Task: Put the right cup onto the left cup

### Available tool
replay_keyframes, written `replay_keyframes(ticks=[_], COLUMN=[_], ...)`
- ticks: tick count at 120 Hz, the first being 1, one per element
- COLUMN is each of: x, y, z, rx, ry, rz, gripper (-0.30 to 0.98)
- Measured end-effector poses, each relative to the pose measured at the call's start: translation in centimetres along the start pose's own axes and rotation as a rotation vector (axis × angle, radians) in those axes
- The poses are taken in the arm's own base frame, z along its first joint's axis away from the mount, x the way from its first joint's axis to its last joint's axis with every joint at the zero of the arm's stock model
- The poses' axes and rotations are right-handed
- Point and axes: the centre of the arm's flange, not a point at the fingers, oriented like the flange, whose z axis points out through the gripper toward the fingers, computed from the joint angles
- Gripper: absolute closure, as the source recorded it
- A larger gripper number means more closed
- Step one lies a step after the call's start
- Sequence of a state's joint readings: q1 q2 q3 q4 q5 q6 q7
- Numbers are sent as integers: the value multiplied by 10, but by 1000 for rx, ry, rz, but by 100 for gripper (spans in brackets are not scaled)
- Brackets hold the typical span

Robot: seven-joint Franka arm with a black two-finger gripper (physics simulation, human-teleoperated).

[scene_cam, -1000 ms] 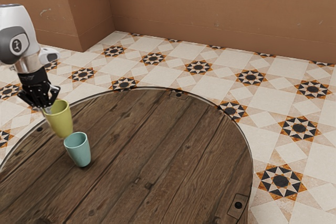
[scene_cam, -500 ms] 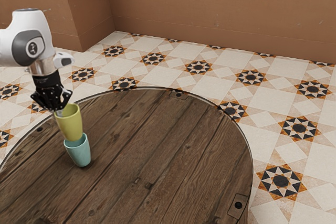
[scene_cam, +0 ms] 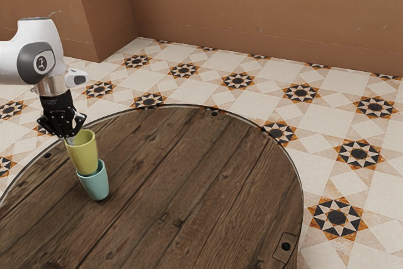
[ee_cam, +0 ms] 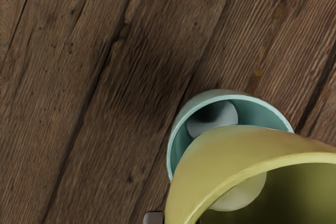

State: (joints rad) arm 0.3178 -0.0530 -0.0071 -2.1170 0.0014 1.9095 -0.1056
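Yellow-green cup (scene_cam: 84,152) in the grip of the black tool (scene_cam: 71,140), which is closed on it at the rim, with the cup held up off the round wooden counter (scene_cam: 189,181). It is mouth up, and in the exterior view its lower end overlaps the mouth of the teal cup (scene_cam: 95,184), which stands upright on the planks. The wrist view, looking down, shows the yellow-green cup covering part of the teal cup's opening, while the rest of that opening is uncovered, with the teal inner wall and pale bottom in sight. Whether the upper cup's base is already inside the lower one or just above its rim, I cannot tell. Both cups are near the counter's edge on the exterior view's left, and the white and grey arm (scene_cam: 39,51) comes in from that same side, with the tool pointing down. Beyond the counter lies a pale tiled floor (scene_cam: 327,114) patterned with dark and orange stars, and behind it rises a plain brown wall (scene_cam: 264,11).
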Motion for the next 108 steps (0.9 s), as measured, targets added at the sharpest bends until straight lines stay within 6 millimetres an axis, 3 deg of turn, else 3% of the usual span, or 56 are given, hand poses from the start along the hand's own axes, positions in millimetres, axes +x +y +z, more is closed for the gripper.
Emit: replay_keyframes(ticks=[39,60,71,80,89,108], x=[5,4,1,-4,-2,-16], y=[4,7,7,6,14,79], z=[11,9,-1,-22,-67,-173], rx=[10,13,12,8,5,1], ry=[-9,-2,19,55,111,215], rz=[11,24,28,29,48,179], gripper=[78,42,28,21,15,9])
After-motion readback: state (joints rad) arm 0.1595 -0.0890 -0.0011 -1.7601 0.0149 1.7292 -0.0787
